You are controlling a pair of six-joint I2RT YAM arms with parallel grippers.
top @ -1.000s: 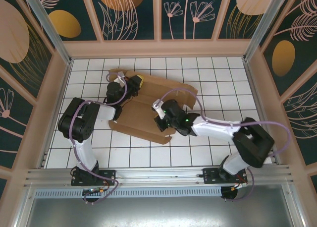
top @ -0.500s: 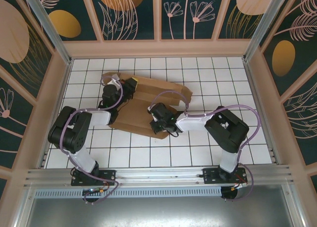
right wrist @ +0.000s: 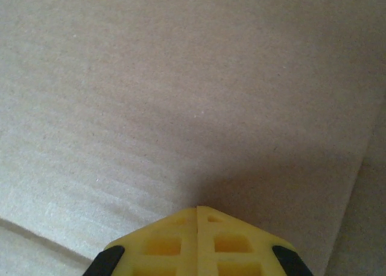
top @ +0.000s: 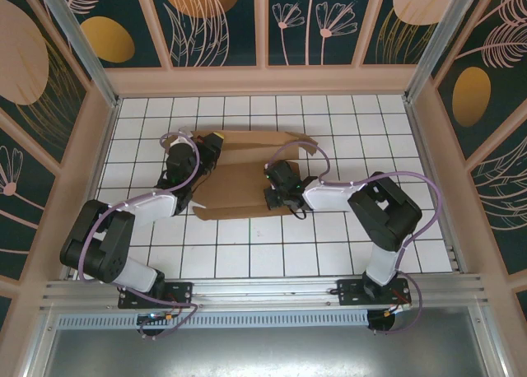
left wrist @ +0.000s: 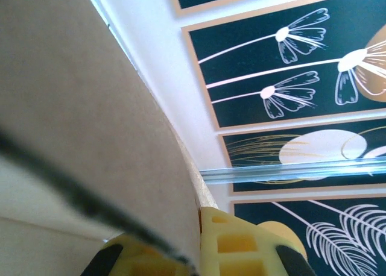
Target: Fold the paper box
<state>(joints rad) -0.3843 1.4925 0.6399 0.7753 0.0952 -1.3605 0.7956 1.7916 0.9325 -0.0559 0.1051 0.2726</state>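
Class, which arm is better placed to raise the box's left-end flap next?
Left, probably: the left gripper sits at that end of the paper box, shut on its edge. The right gripper, shut, is over the middle panel.

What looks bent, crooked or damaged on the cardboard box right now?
The cardboard box lies part-folded on the table, no tears visible. One oddity: in the left wrist view, the flap pinched by the left gripper bows in a curve instead of standing flat.
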